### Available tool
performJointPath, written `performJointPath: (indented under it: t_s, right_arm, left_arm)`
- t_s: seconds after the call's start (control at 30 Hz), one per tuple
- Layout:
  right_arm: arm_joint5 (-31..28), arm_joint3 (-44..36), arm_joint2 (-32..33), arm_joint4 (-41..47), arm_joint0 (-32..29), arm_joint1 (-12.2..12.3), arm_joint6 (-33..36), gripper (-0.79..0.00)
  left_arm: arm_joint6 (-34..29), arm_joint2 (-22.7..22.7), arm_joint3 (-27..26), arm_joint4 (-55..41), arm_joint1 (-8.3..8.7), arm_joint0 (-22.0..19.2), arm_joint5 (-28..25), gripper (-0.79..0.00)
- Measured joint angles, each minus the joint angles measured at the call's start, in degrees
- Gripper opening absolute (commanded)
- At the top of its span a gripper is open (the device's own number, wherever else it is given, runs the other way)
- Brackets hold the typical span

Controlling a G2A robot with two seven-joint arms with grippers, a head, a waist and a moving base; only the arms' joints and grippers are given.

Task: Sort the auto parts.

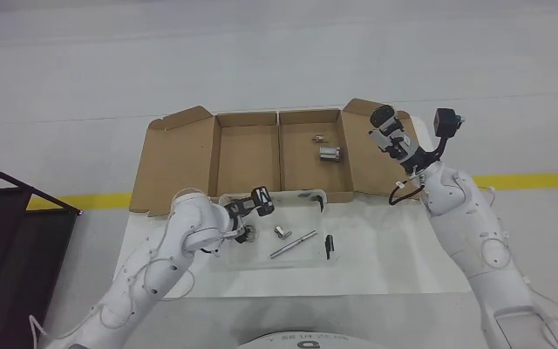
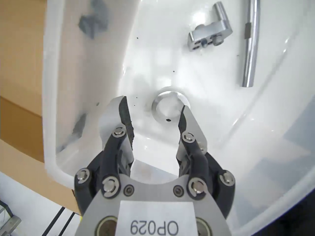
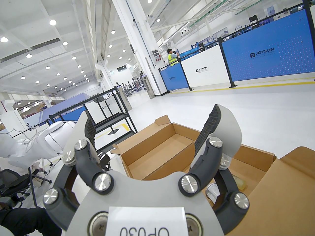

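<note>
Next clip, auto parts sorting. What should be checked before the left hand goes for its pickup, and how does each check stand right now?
1. The left hand is open: ok.
2. The metal ring is centred between its fingers: not ok, it sits toward one finger.
3. The ring lies apart from the bracket and the rod: ok.
4. The fingers are low enough in the tray: cannot tell.
5. The right hand is open, away from the tray, up by the cardboard box: ok.
</note>
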Motion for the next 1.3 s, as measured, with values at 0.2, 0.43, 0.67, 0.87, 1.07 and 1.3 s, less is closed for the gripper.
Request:
performJointPath:
  t_s: [0.2, 0.43, 0.67, 0.87, 1.07, 1.3]
  right_arm:
    - [0.0, 0.0, 0.0, 0.0, 0.0, 0.0, 0.0, 0.000]
    - [0.0, 0.0, 0.0, 0.0, 0.0, 0.0, 0.0, 0.000]
    - [0.0, 0.0, 0.0, 0.0, 0.0, 0.0, 0.0, 0.000]
    - [0.0, 0.0, 0.0, 0.0, 0.0, 0.0, 0.0, 0.000]
    - [0.0, 0.0, 0.0, 0.0, 0.0, 0.0, 0.0, 0.000]
    - [0.0, 0.0, 0.0, 0.0, 0.0, 0.0, 0.0, 0.000]
  left_arm:
    - [1.1, 2.1, 1.5, 1.1, -0.26, -0.6, -0.3, -0.471]
    - [1.4, 3.8, 3.2, 1.8, -0.63, -1.7, 0.6, -0.637]
    - [1.2, 4.7, 4.0, 1.3, -0.80, -2.5, 0.5, -0.785]
    - [2.9, 3.4, 2.3, 0.2, -0.42, -1.9, 0.2, -0.785]
    - [6.5, -1.8, -2.5, -3.5, 1.17, 1.9, -2.9, -0.785]
    - [14.5, -14.4, -5.5, -17.4, 4.07, 8.5, -14.3, -0.785]
